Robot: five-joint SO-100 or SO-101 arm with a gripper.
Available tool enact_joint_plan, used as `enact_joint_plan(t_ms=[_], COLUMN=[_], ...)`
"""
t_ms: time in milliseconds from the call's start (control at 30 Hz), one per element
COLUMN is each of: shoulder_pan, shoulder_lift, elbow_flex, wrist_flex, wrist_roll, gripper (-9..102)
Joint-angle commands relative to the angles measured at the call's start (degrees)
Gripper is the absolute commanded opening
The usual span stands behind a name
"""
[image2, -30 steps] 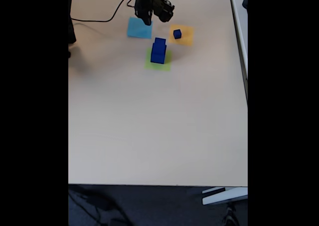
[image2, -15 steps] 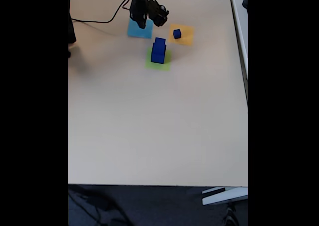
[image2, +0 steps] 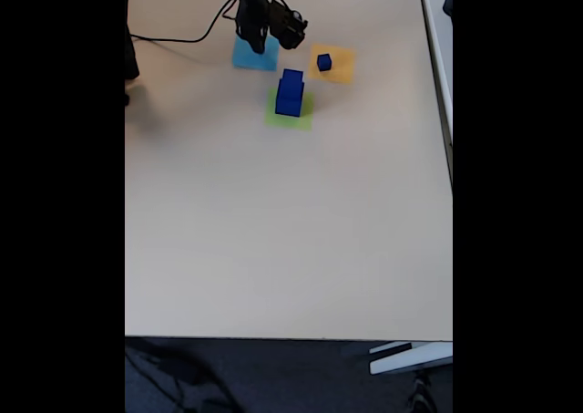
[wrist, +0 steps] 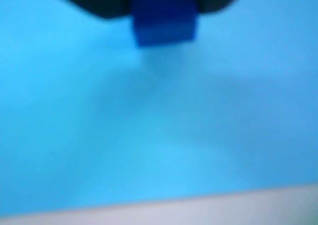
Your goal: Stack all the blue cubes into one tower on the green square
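tool (image2: 252, 44) shifted left over blue square (image2: 254, 56) | table (image2: 291, 240) foreground open

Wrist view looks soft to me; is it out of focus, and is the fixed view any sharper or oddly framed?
Wrist view: heavily blurred, the light-blue square a smear, a dark blue block with soft edges. Fixed view: sharper, evenly lit, black bars either side, faint shadow beside the stacked blue cubes.

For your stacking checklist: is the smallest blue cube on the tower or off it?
Off. The small cube sits alone on the orange-yellow square, apart from the two-cube tower on the green square.
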Motion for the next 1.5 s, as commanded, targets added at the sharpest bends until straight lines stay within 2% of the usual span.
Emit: enact_joint_plan(t_ms=[0,600,1100,1467], shoulder_pan=[-0.3,-0.3,-0.2,5.3], shoulder_lift=[4.3,3.9,-9.2,-12.0], elbow_flex=[0.0,-0.6,-29.2,-29.5], wrist_flex=[-0.7,-2.2,-0.6,-3.1], wrist_roll=[0.4,-0.5,-1.2,-9.8], gripper=[2,18,26,31])
